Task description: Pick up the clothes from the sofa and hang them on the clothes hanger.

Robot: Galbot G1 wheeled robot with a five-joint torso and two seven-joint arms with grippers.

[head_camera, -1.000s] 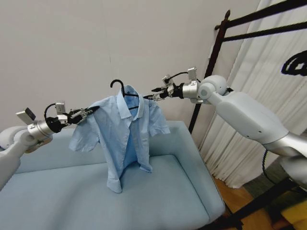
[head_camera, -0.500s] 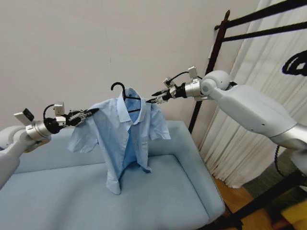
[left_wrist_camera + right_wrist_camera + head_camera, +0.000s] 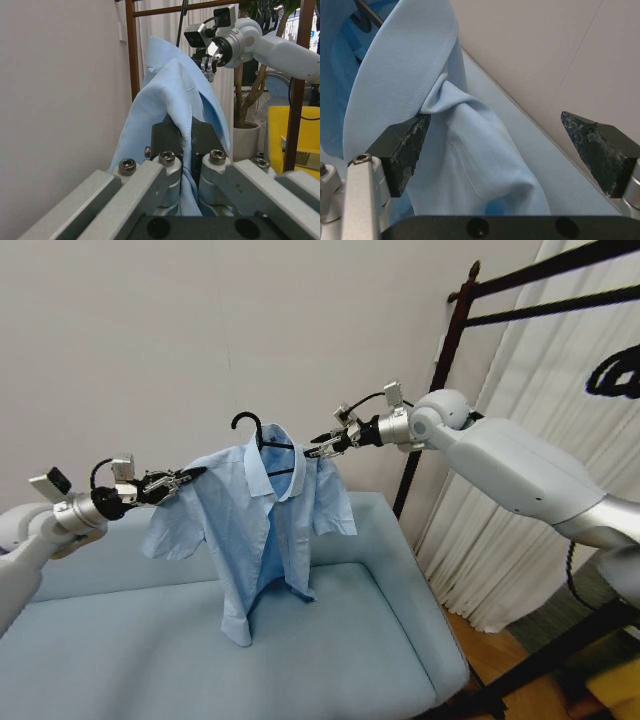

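Note:
A light blue short-sleeved shirt (image 3: 268,525) hangs on a black hanger (image 3: 247,421), held in the air above the pale blue sofa (image 3: 330,650). My left gripper (image 3: 186,478) is shut on one shoulder of the shirt; in the left wrist view the fabric (image 3: 175,95) is pinched between the fingers of the left gripper (image 3: 186,137). My right gripper (image 3: 318,448) is at the other shoulder. In the right wrist view the right gripper (image 3: 494,120) stands wide open, one finger (image 3: 405,145) touching the bunched shoulder cloth (image 3: 445,102).
A dark clothes rack (image 3: 452,345) with horizontal bars stands to the right of the sofa, in front of a white curtain (image 3: 520,490). A plain wall is behind the sofa. Wooden floor shows at the lower right.
The left gripper has drifted slightly outward with its shoulder of the shirt. The right gripper has shifted a little at the other shoulder. The shirt still hangs above the sofa.

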